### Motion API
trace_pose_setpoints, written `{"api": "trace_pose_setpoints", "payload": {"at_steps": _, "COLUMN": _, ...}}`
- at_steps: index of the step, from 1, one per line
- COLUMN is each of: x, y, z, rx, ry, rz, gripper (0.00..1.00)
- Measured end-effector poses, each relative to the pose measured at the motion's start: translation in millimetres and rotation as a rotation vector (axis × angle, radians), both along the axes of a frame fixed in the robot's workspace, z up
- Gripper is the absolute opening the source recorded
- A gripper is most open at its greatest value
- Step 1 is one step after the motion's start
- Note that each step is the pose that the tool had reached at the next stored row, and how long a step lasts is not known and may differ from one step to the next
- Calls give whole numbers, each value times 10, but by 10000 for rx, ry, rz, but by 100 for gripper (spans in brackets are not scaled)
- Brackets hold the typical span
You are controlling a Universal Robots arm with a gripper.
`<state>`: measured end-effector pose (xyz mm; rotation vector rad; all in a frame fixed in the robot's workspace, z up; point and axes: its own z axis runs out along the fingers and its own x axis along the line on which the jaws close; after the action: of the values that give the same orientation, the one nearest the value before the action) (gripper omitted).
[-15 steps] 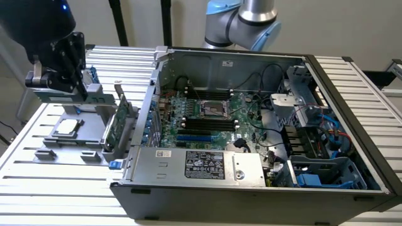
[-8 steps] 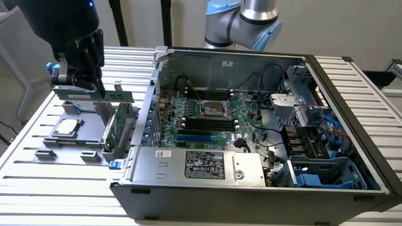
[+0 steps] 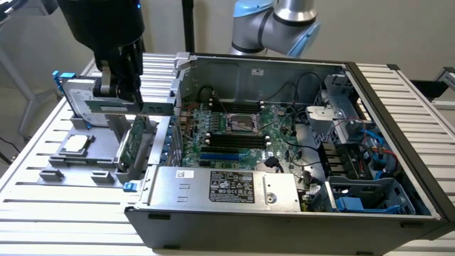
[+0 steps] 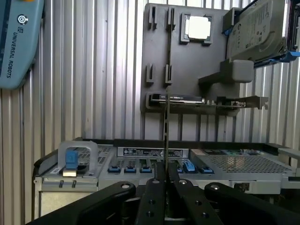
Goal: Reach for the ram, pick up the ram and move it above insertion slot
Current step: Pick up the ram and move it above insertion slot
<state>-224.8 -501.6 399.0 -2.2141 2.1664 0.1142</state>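
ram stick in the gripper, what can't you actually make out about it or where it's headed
- The ram, wrist view: seen edge-on as a thin line, so its chips and faces are hidden.
- The ram, exterior view: partly covered by the gripper and dark wrist housing.
- The gripper, wrist view: its body is cut off by the picture's edge.
- Memory slots on the motherboard, exterior view: too small to tell which are free.

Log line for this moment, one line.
gripper: shut on ram | ram: edge-on, lifted | position: above gray holder tray, outside open computer case | slots: not reached
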Motion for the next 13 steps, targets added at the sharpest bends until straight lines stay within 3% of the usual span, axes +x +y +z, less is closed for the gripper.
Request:
{"api": "trace_pose_setpoints", "payload": {"at_steps": 7, "x": 319, "y": 0, "z": -1, "rx": 49, "ry": 0, "rz": 0, "gripper": 14}}
{"api": "trace_pose_setpoints", "payload": {"at_steps": 13, "x": 592, "y": 0, "z": -12, "rx": 54, "ry": 1, "rz": -1, "gripper": 14}}
